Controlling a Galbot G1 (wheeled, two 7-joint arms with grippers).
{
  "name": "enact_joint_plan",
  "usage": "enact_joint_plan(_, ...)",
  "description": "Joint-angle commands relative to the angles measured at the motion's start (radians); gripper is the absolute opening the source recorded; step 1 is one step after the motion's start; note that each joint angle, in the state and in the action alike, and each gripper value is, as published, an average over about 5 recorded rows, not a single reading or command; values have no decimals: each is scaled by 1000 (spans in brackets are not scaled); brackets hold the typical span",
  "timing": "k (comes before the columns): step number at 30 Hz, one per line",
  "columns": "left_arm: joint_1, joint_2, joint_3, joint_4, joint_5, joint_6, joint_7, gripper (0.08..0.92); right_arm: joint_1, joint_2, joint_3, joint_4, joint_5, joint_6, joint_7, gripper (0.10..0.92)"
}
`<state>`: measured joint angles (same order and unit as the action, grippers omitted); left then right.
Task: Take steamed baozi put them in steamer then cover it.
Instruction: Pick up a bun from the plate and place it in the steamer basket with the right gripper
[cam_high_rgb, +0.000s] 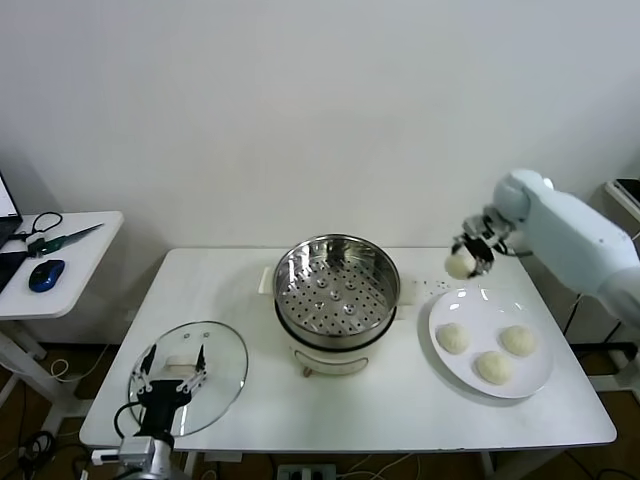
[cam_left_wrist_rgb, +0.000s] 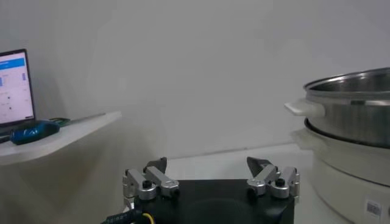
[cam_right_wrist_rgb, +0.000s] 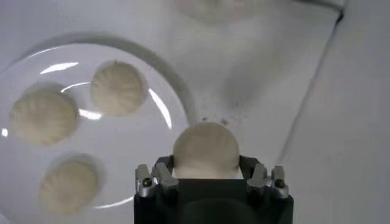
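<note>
Steamer (cam_high_rgb: 336, 283) is shiny perforated stainless on a glossy white plastic base; the lid (cam_high_rgb: 188, 376) is clear glass, the plate (cam_high_rgb: 440, 345) glossy white, and the buns (cam_high_rgb: 452, 337) matte, pleated dough.

Right arm: reaches in from the right side, forearm angled toward the table's far right area, raised above the surface.
Right gripper (cam_high_rgb: 462, 262): fingers closed around one bun (cam_right_wrist_rgb: 206, 151), carried clear of the surface.
Left arm: low at the near left edge, wrist pointing forward.
Left gripper (cam_high_rgb: 171, 367): fingers spread wide, nothing between them.
</note>
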<state>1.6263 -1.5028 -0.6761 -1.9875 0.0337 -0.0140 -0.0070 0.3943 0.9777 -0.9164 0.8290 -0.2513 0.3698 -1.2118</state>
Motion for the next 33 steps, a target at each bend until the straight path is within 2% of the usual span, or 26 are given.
enact_joint_plan(1,5,3,1,-1,2,1,1,823,235,107,-158,152,19,176,-7,703)
enact_joint_plan(5,11,4,-1,0,1,1,0,823,237,188,-158,198,-42,226,10,704)
enact_joint_plan(18,24,19,-13,-16,0,1,0,823,39,365,-95,218,-417,343,104,704)
enact_joint_plan(33,24,24,-19,-21,1,3,0,823,-82,394,-92,181,-486,335,118,704)
